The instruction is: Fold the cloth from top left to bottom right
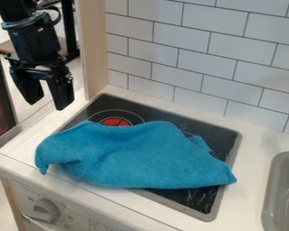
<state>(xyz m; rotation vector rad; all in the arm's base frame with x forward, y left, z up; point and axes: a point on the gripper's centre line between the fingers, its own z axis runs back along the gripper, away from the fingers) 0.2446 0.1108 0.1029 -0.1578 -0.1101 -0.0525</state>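
Nearest to us is a round knob point(44, 211) on a white front panel point(74, 219). Just past it, we see the blue cloth point(144, 158), all bumpy, on the black stove top point(192, 200) and partly on the white table point(255, 146). A red spot point(115, 122) peeks out behind it. We see creases and a small flap but no neat fold, so we think most of the job is left: bringing the top left part over to the bottom right. On our right is part of a gray sink point(268, 194); we can't tell what it holds. Up at the left, the black hand point(47, 103) hangs wide open, holding nothing. Farthest back, we see white wall tiles point(210, 45).
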